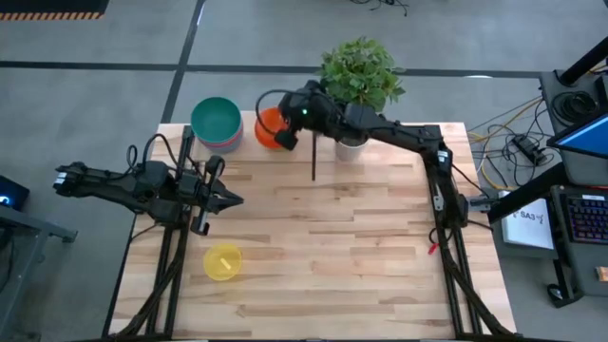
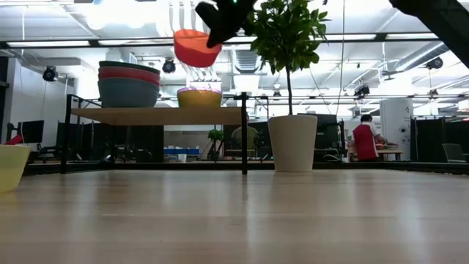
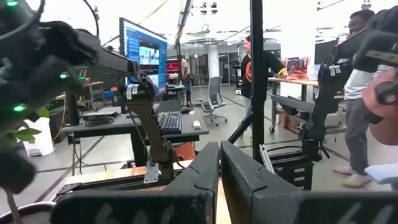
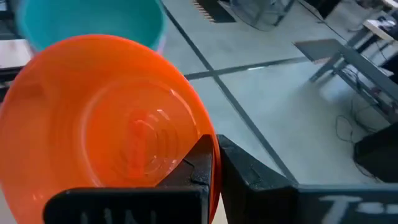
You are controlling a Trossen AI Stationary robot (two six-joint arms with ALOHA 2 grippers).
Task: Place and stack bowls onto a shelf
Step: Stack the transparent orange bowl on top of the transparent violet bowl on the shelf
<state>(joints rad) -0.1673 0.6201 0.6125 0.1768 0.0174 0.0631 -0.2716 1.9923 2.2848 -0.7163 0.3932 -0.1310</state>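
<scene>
One orange bowl [image 1: 270, 129] hangs clamped by its rim in the right gripper [image 1: 285, 139] above the shelf [image 2: 157, 115], beside the teal-topped stack [image 1: 216, 123], so the next move is lowering it squarely before release.

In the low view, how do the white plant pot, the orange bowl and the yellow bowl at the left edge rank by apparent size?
1. White plant pot, clearly largest.
2. Orange bowl, held up by the right hand.
3. Yellow bowl. It is cut by the picture edge and stands nearer the camera, so its place against the orange bowl is unsure.
</scene>
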